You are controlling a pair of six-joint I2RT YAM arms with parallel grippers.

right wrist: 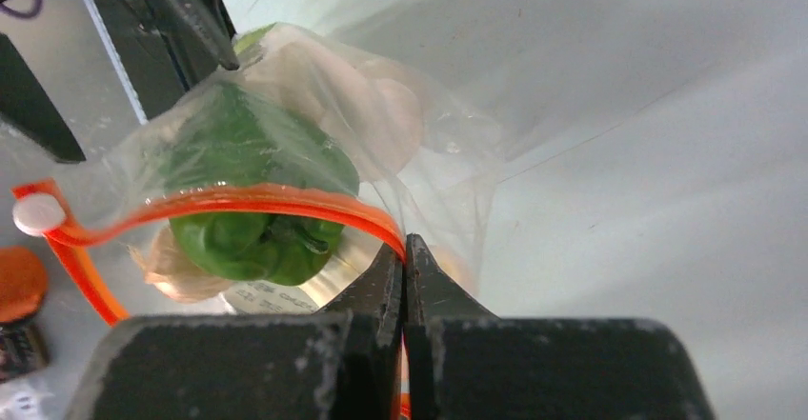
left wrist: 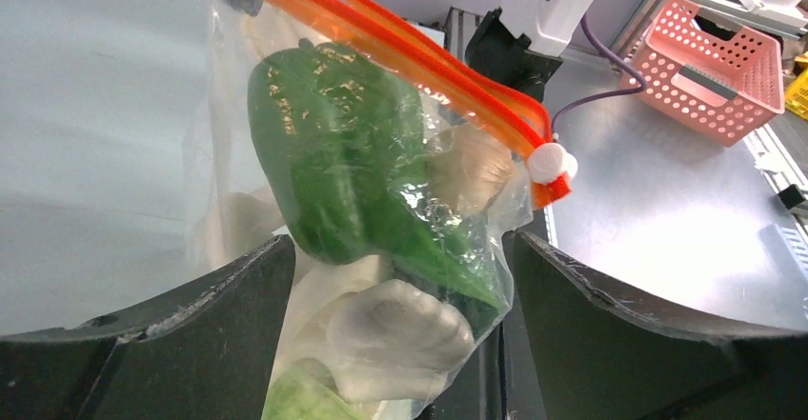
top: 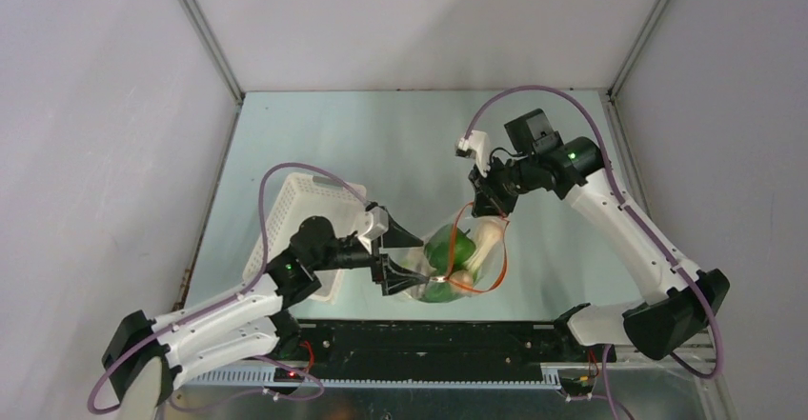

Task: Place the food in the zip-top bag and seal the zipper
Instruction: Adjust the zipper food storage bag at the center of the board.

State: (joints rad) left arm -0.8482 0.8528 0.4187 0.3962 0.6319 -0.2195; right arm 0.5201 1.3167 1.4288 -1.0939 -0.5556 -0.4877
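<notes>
No words can be read. One tiny line of print (right wrist: 276, 296) sits just left of the right claw (right wrist: 407, 249) tips, too blurry to make out.

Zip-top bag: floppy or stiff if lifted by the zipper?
Likely floppy: the zip-top bag is crinkled film, draping from the right gripper, shut on the zipper. Probably heavy for its size: the food fills it. May slip: the thin strip is pinched at one spot.

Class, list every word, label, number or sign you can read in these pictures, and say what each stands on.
Nothing can be read.
Too blurred to read: a faint line of dark print on a pale patch by the clear crinkly plastic zip-top bag, right wrist view.
</notes>
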